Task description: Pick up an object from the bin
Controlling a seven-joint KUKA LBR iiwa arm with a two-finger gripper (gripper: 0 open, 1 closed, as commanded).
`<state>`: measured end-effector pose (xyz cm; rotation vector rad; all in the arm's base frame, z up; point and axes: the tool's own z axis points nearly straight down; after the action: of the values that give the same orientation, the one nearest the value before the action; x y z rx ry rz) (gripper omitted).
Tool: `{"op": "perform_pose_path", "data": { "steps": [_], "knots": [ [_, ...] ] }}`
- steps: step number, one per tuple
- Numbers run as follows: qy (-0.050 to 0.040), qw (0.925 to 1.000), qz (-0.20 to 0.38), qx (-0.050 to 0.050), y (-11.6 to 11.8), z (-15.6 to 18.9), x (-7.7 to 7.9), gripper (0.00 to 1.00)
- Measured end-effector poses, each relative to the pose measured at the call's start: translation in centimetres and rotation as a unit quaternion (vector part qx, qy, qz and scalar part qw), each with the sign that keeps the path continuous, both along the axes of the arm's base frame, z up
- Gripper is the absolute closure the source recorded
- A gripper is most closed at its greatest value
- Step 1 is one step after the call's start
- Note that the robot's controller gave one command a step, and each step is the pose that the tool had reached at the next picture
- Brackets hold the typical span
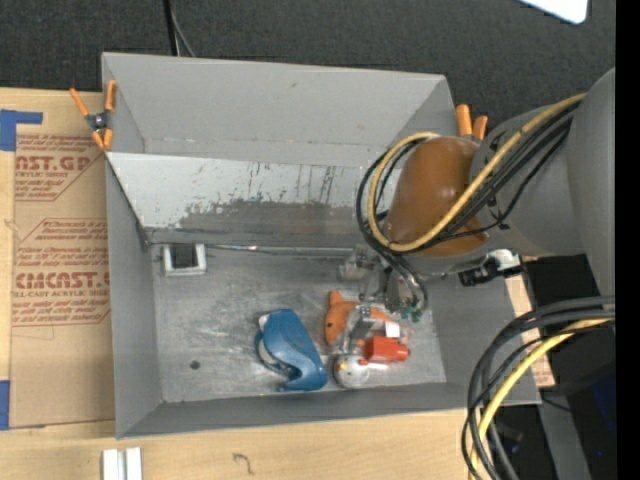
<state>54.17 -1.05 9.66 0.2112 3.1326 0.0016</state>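
Bin (130, 298): grey metal, sloping walls, scuffed floor.
Small square piece (184, 258): grey and white, at 10 o'clock on the floor, well apart from the rest.
Blue piece (292, 348): curved, at 6 o'clock, near the front wall.
Orange piece (338, 318): at 2 o'clock of the blue piece, just beside the claw.
Round pale piece (350, 371): at 6 o'clock of the orange piece.
Claw (372, 308): low over the cluster at 4 o'clock of the floor; whether it is parted or closed is not clear.
Red-and-white piece (388, 350): at 5 o'clock of the claw, close under it.
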Motion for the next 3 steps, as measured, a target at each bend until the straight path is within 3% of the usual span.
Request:
{"op": "perform_pose_path", "data": {
  "steps": [1, 2, 3],
  "knots": [
    [0.0001, 0.9999, -0.014, 0.000, 0.2, -2.2, 0.5, 0.00],
    [-0.0037, 0.9999, -0.017, 0.000, -1.0, -2.4, 1.0, 1.00],
    [-0.0037, 0.9999, -0.017, 0.000, -1.0, -2.4, 1.0, 1.00]
  ]
}}
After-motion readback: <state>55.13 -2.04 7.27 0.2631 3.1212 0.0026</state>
